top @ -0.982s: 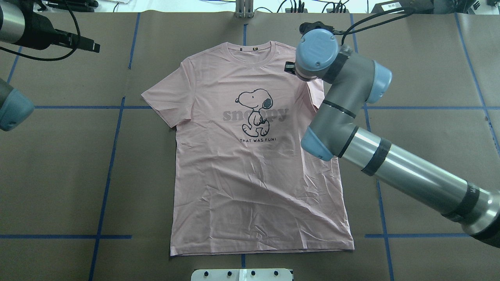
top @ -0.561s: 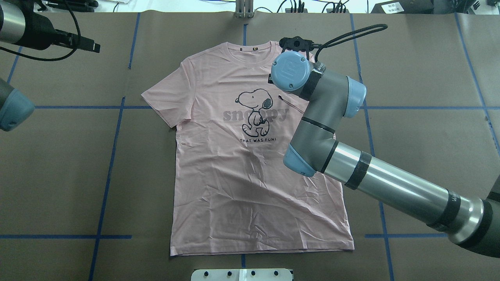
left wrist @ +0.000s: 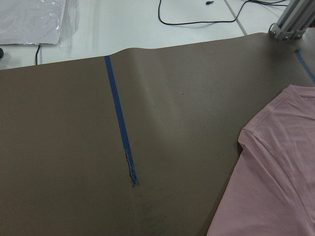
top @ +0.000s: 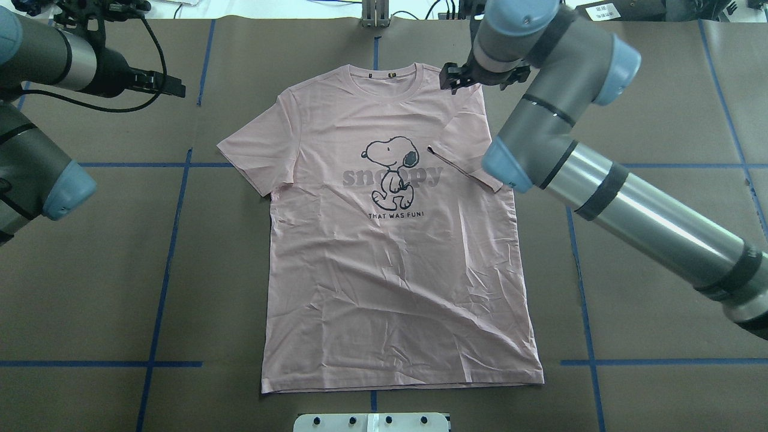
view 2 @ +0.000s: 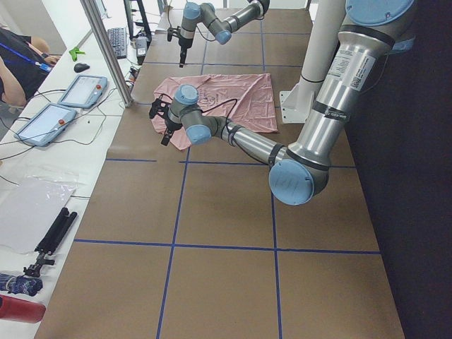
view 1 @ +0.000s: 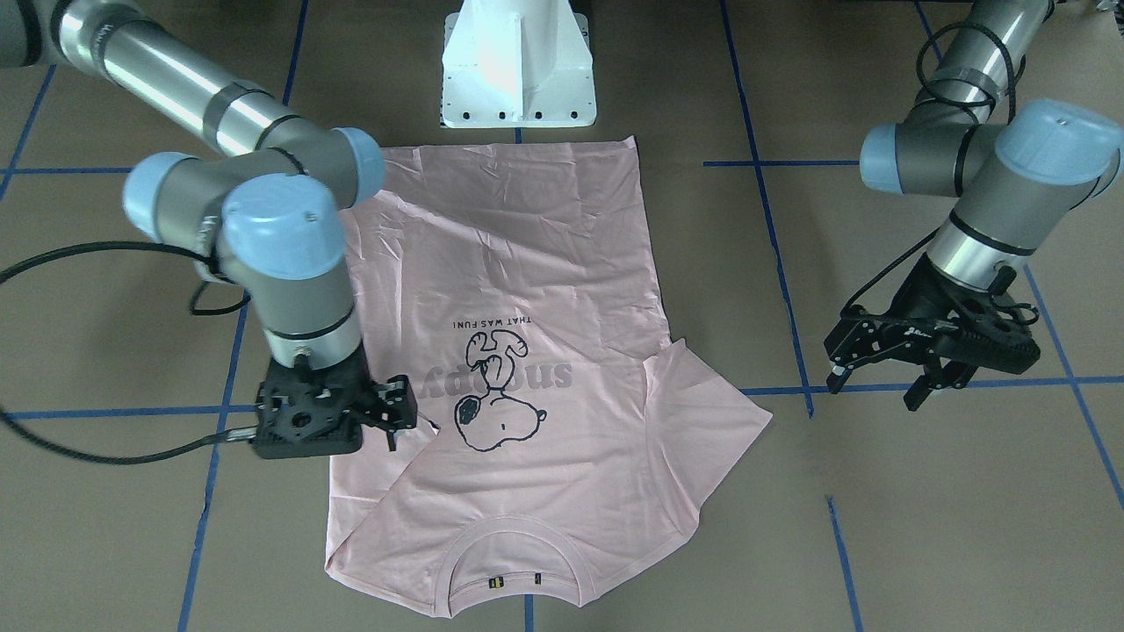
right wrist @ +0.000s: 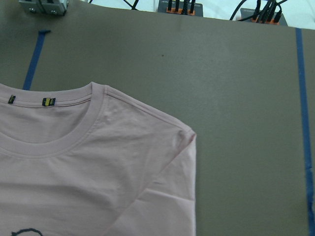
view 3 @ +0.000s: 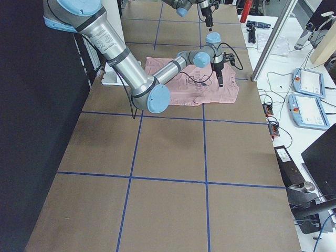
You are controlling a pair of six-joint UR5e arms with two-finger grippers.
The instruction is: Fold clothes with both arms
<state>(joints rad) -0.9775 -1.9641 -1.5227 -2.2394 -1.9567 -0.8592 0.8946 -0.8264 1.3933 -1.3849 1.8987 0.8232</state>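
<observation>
Pink tee (top: pixel 390 288), blk/wht dog print (top: pixel 391 172), brown table (top: pixel 648 108), blue tape (top: pixel 90 363)

T-shirt (top: pixel 384 270) partly under right arm (top: pixel 630 204)

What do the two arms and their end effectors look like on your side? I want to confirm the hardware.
The left arm and the right arm are both silver and grey tubes with light blue joint caps and black bands. The left end effector and the right end effector are black and two-fingered, and each trails looping black cables.
</observation>
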